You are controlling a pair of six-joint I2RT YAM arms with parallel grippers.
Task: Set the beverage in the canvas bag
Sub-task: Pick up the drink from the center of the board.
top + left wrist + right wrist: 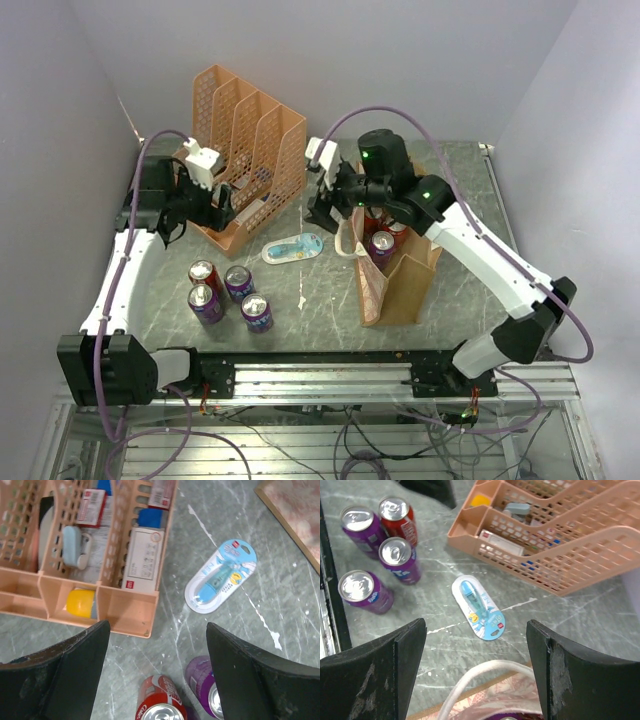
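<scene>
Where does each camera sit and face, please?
Top external: above, behind the bases, looking down at the grey marbled table; both arms show.
Left wrist: above the orange plastic mesh organiser, facing down; open left pincer shows.
Right wrist: above the tan canvas bag, facing down; open right pincer shows.
Both wrists see the blue blister pack.

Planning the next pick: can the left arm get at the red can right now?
Probably yes: the left gripper is open, and nothing lies between it and the red can, though a purple can stands close beside it.
</scene>
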